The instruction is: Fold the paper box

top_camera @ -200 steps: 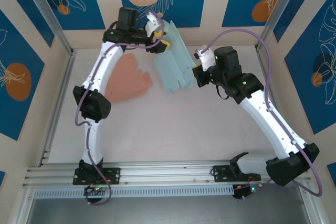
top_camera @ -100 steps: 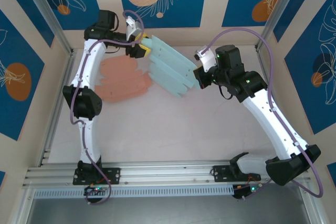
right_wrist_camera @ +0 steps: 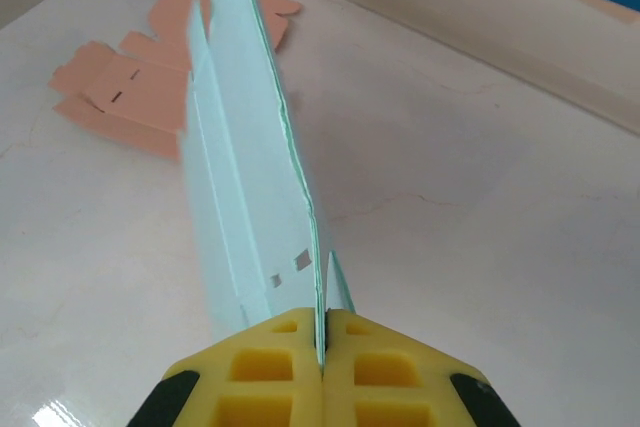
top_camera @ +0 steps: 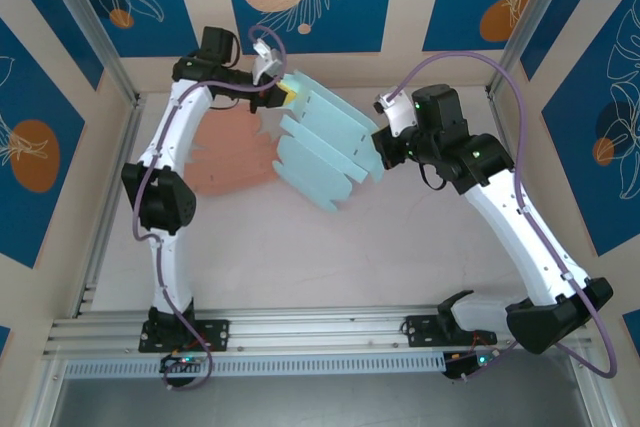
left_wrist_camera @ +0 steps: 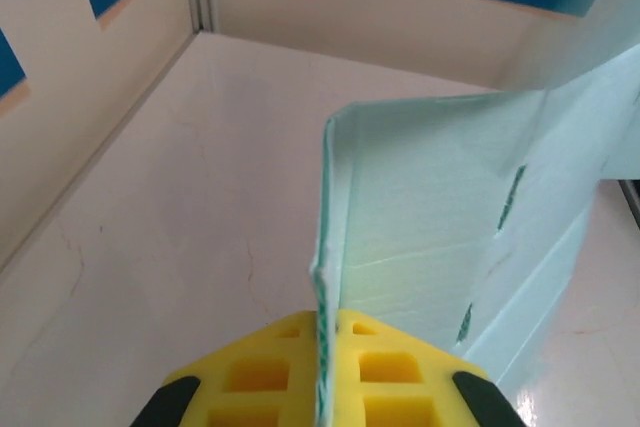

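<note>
Above the white table, both jaws clamp opposite edges of the paper box.

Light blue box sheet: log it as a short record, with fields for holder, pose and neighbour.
item: light blue box sheet, unfolded, one end flap bent
held by: left fingers shut on its far-left edge; right fingers shut on its right edge
pose: held up between both arms, off the table
nearby: orange box sheet, flat on the table to its left
</note>
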### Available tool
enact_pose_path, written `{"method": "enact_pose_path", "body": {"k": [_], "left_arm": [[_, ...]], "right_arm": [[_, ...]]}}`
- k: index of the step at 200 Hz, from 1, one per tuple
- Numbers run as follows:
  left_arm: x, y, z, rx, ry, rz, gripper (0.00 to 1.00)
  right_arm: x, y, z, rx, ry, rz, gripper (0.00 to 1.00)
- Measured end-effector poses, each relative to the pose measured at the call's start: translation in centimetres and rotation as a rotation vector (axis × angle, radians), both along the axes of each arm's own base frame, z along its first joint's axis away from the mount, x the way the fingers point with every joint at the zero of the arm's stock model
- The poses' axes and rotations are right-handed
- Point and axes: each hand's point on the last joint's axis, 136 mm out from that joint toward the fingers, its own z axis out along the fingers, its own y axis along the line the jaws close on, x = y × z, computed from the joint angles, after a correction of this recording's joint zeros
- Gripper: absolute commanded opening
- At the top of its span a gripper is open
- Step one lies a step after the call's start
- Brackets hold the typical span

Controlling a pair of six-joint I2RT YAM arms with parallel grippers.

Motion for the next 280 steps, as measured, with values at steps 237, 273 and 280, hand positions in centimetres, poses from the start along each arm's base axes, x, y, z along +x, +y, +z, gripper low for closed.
{"method": "enact_pose_path", "body": {"k": [237,273,280], "left_arm": [[0.6,0.1,-18.2,-0.023,0.128,0.808,0.08],[0.1,0.6,-20.0,-0.015,0.167,0.829,0.29],[0.0,0.8,-20.4,-0.017,0.174,0.834,0.34]], "right_arm": [[11.9,-1.5,-14.9,-0.220,-0.058,-0.332,0.00],[11.2,-1.1,-18.5,-0.223,-0.077,-0.302,0.00],[11.0,-0.9,-19.1,-0.224,-0.084,-0.291,0.00]]}}
